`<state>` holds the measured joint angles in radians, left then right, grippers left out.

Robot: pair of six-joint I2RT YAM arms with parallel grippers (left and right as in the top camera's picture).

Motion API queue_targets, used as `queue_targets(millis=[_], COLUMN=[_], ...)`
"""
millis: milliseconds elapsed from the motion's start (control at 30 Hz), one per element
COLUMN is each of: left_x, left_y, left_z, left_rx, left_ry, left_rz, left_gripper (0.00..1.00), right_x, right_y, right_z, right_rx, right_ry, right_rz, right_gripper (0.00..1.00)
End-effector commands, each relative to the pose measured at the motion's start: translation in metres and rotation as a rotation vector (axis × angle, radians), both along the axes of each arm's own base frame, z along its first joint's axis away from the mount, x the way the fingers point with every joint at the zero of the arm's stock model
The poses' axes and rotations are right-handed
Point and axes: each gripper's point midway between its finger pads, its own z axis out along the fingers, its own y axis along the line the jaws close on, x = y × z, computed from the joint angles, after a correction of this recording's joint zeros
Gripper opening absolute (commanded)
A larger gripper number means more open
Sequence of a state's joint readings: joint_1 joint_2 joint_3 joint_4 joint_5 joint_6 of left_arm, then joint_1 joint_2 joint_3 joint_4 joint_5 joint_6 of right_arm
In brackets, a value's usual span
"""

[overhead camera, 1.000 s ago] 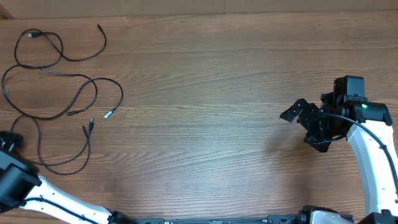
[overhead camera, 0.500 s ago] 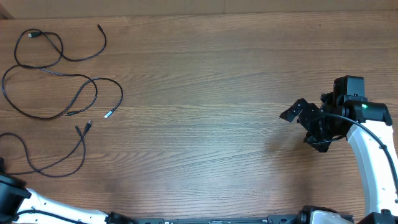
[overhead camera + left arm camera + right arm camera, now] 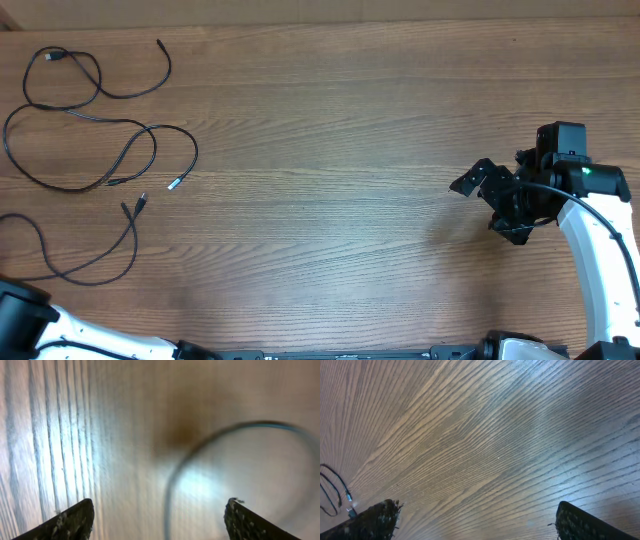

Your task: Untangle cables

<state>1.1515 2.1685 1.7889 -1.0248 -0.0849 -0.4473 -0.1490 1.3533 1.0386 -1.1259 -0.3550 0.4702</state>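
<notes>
**Wood-Grain Table Fills Every View**

From overhead we see a brown wooden table [image 3: 330, 180] filling the frame, its grain running from 9 o'clock to 3 o'clock in long, even bands. At 12 o'clock a narrow paler strip [image 3: 300, 8] lies along the table's far edge; we cannot tell what it is. In the left wrist view the wood is blurred, with a white sheen [image 3: 75, 460] toward 9 o'clock and a darker brown patch [image 3: 180, 435] just above centre. In the right wrist view the grain slants from 7 o'clock up to 1 o'clock, and a bright glint [image 3: 555, 390] sits toward 4 o'clock.
</notes>
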Motion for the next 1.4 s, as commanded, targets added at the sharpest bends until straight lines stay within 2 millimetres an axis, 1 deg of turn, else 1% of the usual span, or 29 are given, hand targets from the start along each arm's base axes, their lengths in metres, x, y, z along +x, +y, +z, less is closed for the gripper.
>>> queue_targets(millis=[0, 33, 100, 200, 233, 267, 333, 433, 533, 600, 667, 833, 1000, 1167, 1267, 1367], left_x=[0.043, 0.053, 0.07, 0.089, 0.095, 0.099, 0.107, 0.124, 0.133, 0.138, 0.14, 0.138, 0.13, 0.118, 0.116, 0.117], left_y=[-0.016, -0.026, -0.046, -0.076, -0.087, -0.096, -0.115, -0.145, -0.168, -0.176, -0.18, -0.184, -0.202, -0.212, -0.218, -0.229], left_z=[0.052, 0.053, 0.052, 0.04, 0.034, 0.029, 0.016, -0.001, -0.015, -0.025, -0.033, -0.041, -0.053, -0.065, -0.067, -0.066], left_rx=[0.014, -0.023, -0.102, -0.173, -0.189, -0.203, -0.233, -0.267, -0.27, -0.242, -0.193, -0.12, -0.155, -0.192, -0.221, -0.273], left_ry=[-0.235, -0.282, -0.342, -0.331, -0.317, -0.304, -0.27, -0.246, -0.195, -0.144, -0.078, 0.04, 0.074, 0.097, 0.088, 0.057], left_rz=[-0.044, -0.065, -0.108, -0.19, -0.24, -0.274, -0.318, -0.39, -0.453, -0.495, -0.532, -0.58, -0.578, -0.554, -0.56, -0.595], left_gripper=[0.82, 0.82, 0.79, 0.71, 0.65, 0.57, 0.42, 0.28, 0.04, 0.05, 0.04, 0.04, 0.04, 0.05, 0.04, 0.04], right_x=[-0.001, -0.001, -0.001, -0.001, -0.001, -0.001, -0.001, -0.001, -0.001, -0.001, -0.001, -0.001, -0.001, -0.001, -0.001, -0.001], right_y=[-0.001, -0.001, -0.001, -0.001, -0.001, -0.001, -0.001, -0.001, -0.001, -0.001, -0.001, -0.001, -0.001, -0.001, -0.001, -0.001], right_z=[-0.001, -0.001, -0.001, -0.001, -0.001, -0.001, -0.001, -0.001, -0.001, -0.001, -0.001, -0.001, -0.001, -0.001, -0.001, -0.001], right_rx=[-0.004, -0.004, -0.004, -0.004, -0.004, -0.004, -0.004, -0.004, -0.004, -0.004, -0.004, -0.004, -0.004, -0.004, -0.004, -0.004], right_ry=[0.0, -0.001, 0.0, 0.0, -0.001, -0.001, 0.0, 0.0, 0.0, -0.001, -0.001, -0.001, -0.001, -0.001, 0.0, -0.001], right_rz=[0.003, 0.003, 0.003, 0.003, 0.003, 0.003, 0.003, 0.003, 0.003, 0.003, 0.003, 0.003, 0.003, 0.003, 0.003, 0.003], right_gripper=[1.0, 1.0, 1.0, 1.0, 1.0, 1.0, 1.0, 1.0, 1.0, 1.0, 1.0, 1.0, 1.0, 1.0, 1.0, 1.0])
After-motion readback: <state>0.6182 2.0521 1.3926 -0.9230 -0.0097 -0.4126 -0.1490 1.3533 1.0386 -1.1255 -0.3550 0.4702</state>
